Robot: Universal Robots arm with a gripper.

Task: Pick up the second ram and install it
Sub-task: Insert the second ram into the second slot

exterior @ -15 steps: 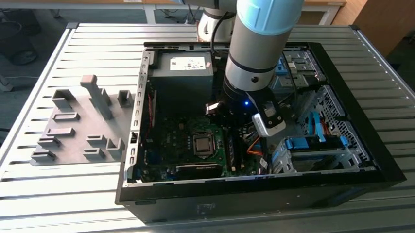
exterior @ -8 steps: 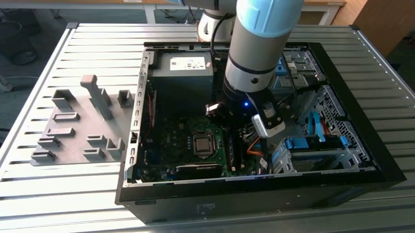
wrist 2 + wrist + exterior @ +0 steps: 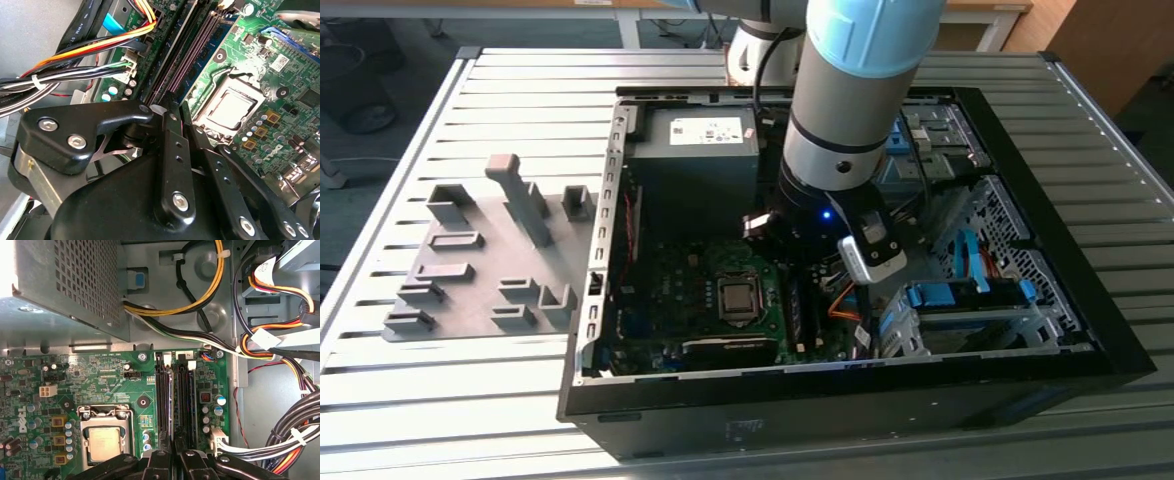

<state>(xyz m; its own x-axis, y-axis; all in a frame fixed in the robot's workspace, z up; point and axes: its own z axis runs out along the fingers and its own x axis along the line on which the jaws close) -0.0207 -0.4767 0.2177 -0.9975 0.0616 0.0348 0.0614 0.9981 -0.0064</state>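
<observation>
We see one gripper (image 3: 172, 460) over two memory slots (image 3: 175, 400); jaws closed; one case (image 3: 1067, 300), slatted table (image 3: 480, 400).

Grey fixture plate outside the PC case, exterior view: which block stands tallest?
The narrow upright post on the grey fixture plate. It rises well above the low, squat blocks around it.
</observation>
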